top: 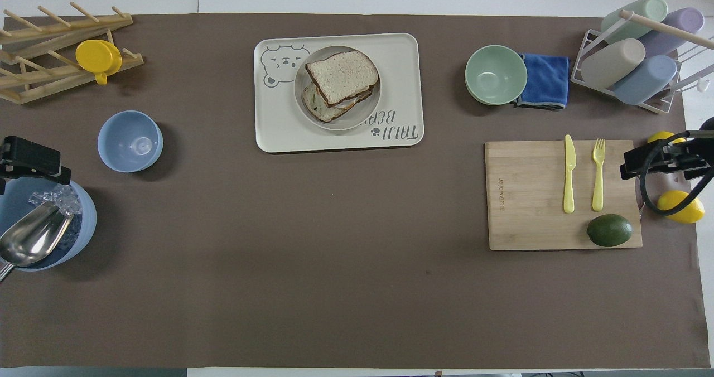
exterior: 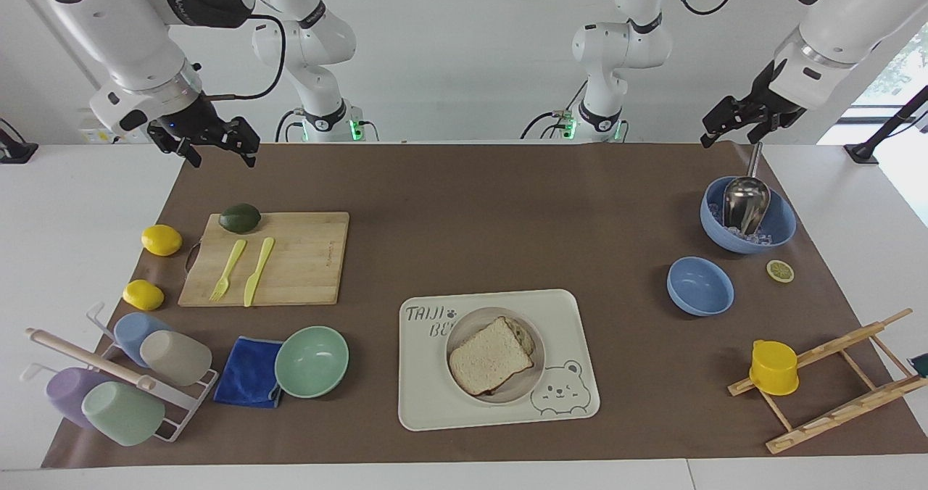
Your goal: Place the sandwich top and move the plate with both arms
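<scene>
1. We see a white bench (exterior: pixel 43 272) almost fully covered by a brown paper mat (exterior: pixel 464 214), with a plain white wall rising at the robots' edge.
2. The sandwich top (exterior: pixel 491 357), a squarish slice of pale speckled bread with a brown crust, lies on a lower slice on the small round off-white plate (exterior: pixel 464 330); the two slices are slightly askew.
3. That plate sits on a rectangular cream tray printed with a bear (exterior: pixel 558 316), midway along the bench toward the edge farthest from the robots.
4. The left gripper (exterior: pixel 731 123) hangs over the corner at the left arm's end nearest the robots, above a blue bowl holding ice and a metal scoop (exterior: pixel 776 225); its fingers are spread wide and hold nothing.
5. The right gripper (exterior: pixel 217 146) hovers over the matching corner at the right arm's end, its fingers spread wide and empty.
6. A bamboo cutting board (exterior: pixel 304 258) carrying a yellow fork, a yellow knife and a dark green avocado lies toward the right arm's end.
7. A mint-green bowl (exterior: pixel 312 362) rests just beside a folded blue cloth (exterior: pixel 246 371) near the farthest edge.
8. A wooden rack with a yellow cup (exterior: pixel 773 367) fills the farthest corner at the left arm's end.
</scene>
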### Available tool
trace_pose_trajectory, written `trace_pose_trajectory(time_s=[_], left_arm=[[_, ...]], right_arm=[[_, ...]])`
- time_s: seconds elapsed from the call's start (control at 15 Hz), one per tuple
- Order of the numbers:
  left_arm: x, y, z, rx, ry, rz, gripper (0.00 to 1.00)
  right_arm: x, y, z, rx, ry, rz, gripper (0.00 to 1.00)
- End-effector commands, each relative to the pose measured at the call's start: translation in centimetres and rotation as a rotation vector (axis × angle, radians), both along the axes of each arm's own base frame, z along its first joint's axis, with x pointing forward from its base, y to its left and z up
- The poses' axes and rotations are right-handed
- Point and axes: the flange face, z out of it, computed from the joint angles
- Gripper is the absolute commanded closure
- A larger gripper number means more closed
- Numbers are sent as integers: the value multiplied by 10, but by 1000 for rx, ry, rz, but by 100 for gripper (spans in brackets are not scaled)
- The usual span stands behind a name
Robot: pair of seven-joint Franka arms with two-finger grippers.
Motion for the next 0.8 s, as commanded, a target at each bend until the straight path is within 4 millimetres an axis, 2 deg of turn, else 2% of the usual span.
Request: trace_pose_trajectory(time_s=[0.0, 0.13, 0.27, 0.33, 0.4, 0.47, 0.73], left_arm=[[-10, -8, -14, 21, -38, -35, 0], [0, -6, -7, 16, -96, -35, 0], [11, -3, -9, 15, -84, -45, 0], [13, 0, -2, 16, -74, -40, 0], [12, -2, 16, 15, -94, -42, 0], [14, -2, 17, 17, -88, -43, 0], [21, 2, -5, 18, -64, -41, 0]], right_arm=[[-5, -1, 1, 22, 6, 6, 0], [-5, -2, 1, 22, 6, 4, 0], [-5, -1, 1, 22, 6, 6, 0], [-6, -1, 2, 23, 4, 6, 0], [-5, -1, 1, 22, 6, 6, 0], [-5, -1, 1, 22, 6, 6, 0], [-5, -1, 1, 22, 6, 6, 0]])
